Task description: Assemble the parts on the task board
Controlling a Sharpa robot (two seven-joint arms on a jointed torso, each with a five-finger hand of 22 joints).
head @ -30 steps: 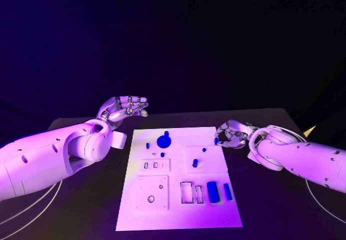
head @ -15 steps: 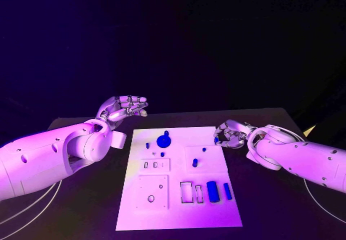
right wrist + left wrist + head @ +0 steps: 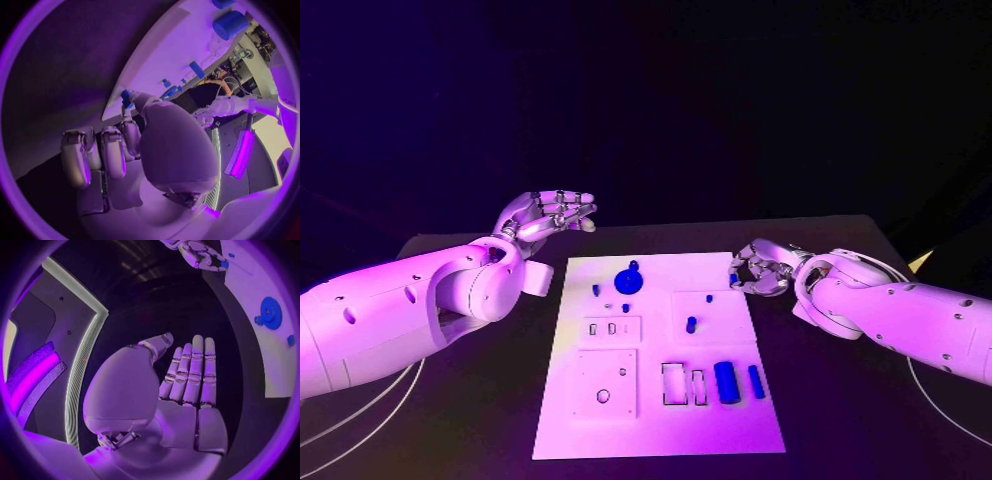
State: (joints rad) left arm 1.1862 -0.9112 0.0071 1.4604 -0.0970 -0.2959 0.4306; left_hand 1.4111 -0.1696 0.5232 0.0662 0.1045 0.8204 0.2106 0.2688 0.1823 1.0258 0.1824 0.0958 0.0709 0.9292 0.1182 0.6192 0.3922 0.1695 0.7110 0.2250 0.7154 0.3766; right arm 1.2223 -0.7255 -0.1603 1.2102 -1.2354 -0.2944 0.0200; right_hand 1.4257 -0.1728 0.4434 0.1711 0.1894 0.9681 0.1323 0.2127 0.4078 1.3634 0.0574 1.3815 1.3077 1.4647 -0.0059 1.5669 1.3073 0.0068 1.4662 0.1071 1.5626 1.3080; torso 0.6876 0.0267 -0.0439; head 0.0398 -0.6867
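The right hand [image 3: 762,270] pinches a small blue part [image 3: 127,98] at the task board's [image 3: 661,420] far right edge; the left hand [image 3: 554,213] hovers empty, fingers apart, beyond the board's left corner on the desk [image 3: 848,400]

A black table [image 3: 473,400] fills the lower half of the head view. In the middle of it lies a white board [image 3: 661,435], long side running away from the camera. Thin pale cables [image 3: 358,415] lie at lower left and lower right.
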